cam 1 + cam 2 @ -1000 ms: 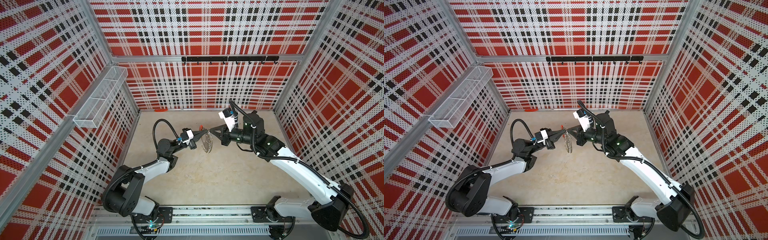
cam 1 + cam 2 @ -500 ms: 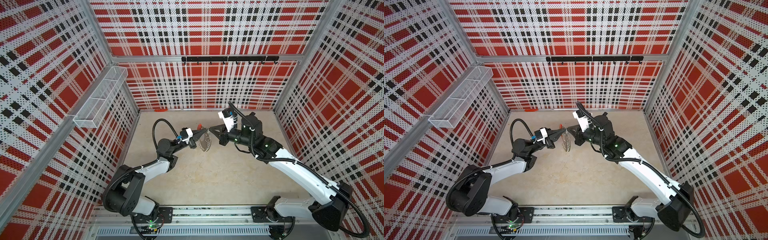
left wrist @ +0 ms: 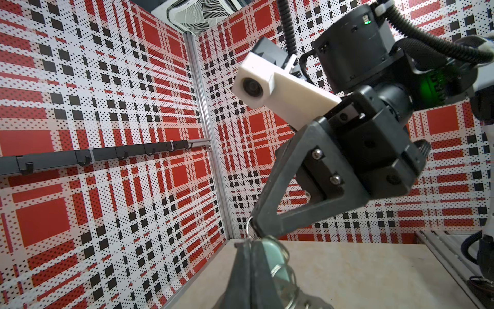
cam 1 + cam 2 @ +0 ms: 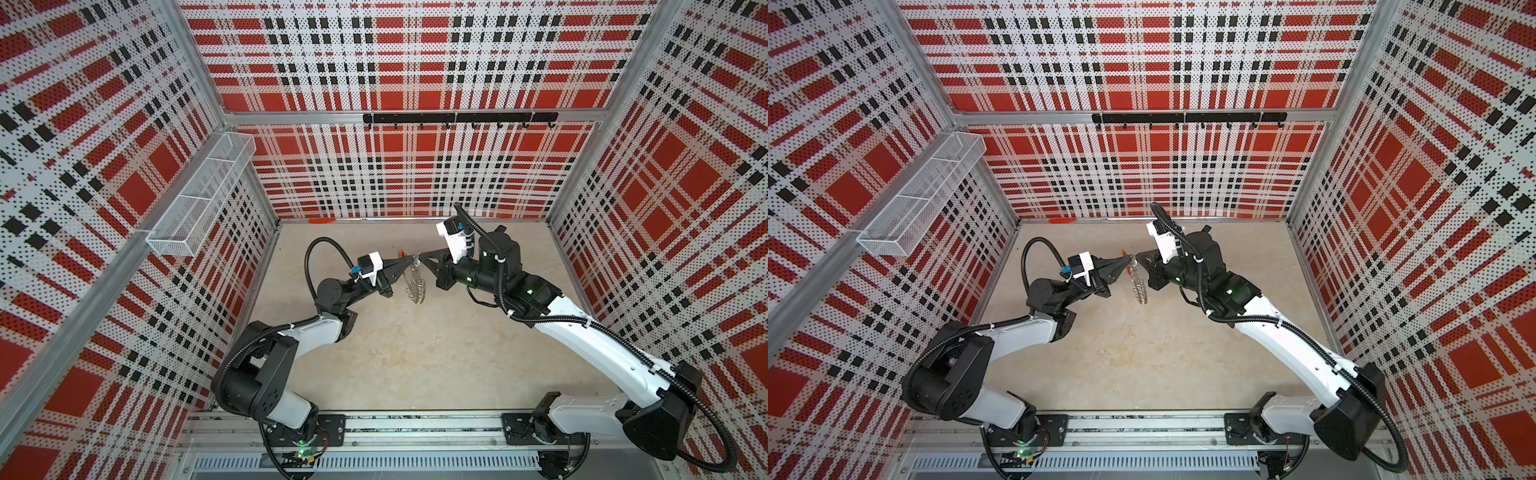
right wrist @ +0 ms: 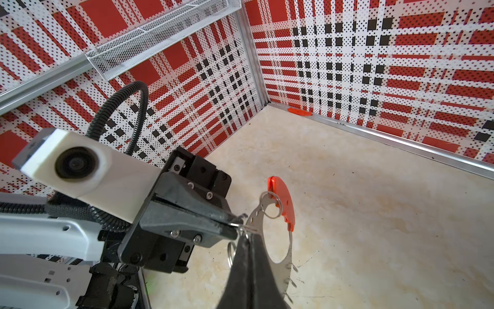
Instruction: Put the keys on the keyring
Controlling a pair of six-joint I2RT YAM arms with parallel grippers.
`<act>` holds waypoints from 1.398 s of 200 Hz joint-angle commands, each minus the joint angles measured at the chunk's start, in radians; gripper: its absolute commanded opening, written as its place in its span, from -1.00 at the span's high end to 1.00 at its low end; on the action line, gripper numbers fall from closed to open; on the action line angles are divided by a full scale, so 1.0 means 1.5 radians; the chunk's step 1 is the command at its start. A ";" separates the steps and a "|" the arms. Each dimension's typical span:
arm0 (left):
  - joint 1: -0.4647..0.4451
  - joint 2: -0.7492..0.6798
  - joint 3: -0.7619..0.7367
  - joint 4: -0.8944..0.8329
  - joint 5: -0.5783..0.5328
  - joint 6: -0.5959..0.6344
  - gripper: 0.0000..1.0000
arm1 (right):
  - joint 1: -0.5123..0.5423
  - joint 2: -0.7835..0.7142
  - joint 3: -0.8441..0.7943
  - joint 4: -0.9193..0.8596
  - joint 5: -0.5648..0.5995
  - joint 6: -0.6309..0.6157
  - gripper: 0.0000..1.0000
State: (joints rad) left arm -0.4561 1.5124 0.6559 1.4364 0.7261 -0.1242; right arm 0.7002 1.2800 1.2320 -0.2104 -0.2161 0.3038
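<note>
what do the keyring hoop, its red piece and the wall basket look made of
The keyring: likely thin steel sheet, bare silver with a dull sheen and punched holes along its flat band. Its red piece: probably moulded plastic, smooth, evenly coloured, slightly glossy. The wall basket: fine metal mesh on a wire frame, seemingly white-coated; the wall pattern shows through it.

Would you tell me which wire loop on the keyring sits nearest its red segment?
The loop overlapping the red segment at the keyring's end; the others sit farther along.

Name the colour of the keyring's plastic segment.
The plastic segment is red-orange, clearest in the right wrist view.
</note>
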 commanded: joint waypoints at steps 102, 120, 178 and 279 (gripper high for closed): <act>-0.016 -0.030 0.014 0.067 0.019 0.051 1.00 | -0.025 -0.025 -0.002 -0.051 0.117 0.006 1.00; -0.020 -0.031 0.017 0.050 0.015 0.060 1.00 | -0.025 -0.025 0.004 -0.050 0.100 0.005 1.00; -0.025 -0.031 0.022 0.036 0.015 0.064 1.00 | -0.025 -0.024 0.008 -0.030 0.036 -0.003 1.00; -0.050 -0.017 0.058 0.083 0.028 0.015 1.00 | -0.081 0.016 -0.002 -0.008 -0.118 0.109 1.00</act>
State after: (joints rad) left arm -0.5095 1.5059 0.7029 1.4422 0.7242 -0.0704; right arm 0.6247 1.2926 1.2373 -0.2481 -0.3168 0.4076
